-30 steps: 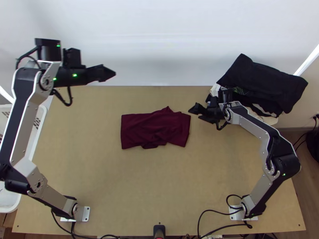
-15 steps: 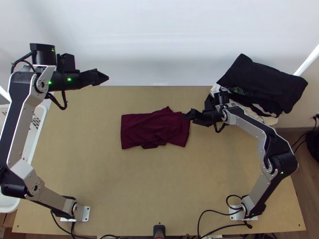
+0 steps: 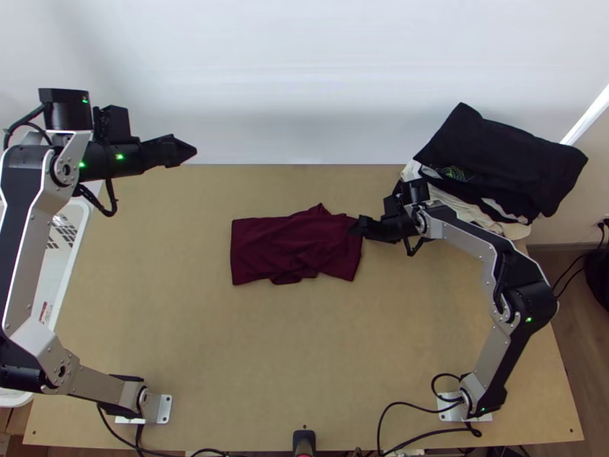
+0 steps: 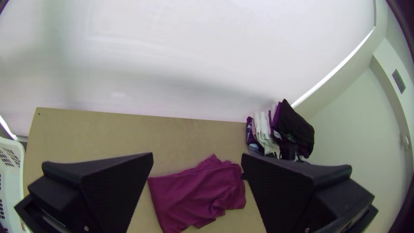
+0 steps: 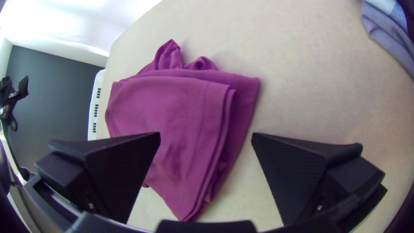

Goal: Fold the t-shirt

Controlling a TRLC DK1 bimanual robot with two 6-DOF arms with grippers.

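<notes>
A dark red t-shirt (image 3: 293,247) lies folded into a rough rectangle at the middle of the table, a small bunched peak at its far edge. In the top view my left gripper (image 3: 190,151) is held near the table's far left, away from the cloth. The left wrist view has my left gripper (image 4: 197,162) open, nothing between its fingers. My right gripper (image 3: 356,227) is at the shirt's right end in the top view. In the right wrist view my right gripper (image 5: 206,136) stands open, with layered edges of the shirt (image 5: 172,112) between and beyond its fingers.
A pile of clothes, black cloth (image 3: 502,156) on top, sits at the table's far right corner, close behind the right gripper. A white basket (image 3: 67,263) stands off the left edge, under the left arm. Cables lie along the near edge.
My left gripper has moved left and slightly toward the near side. My right gripper has shifted left onto the shirt's right end. The shirt has not visibly moved.
</notes>
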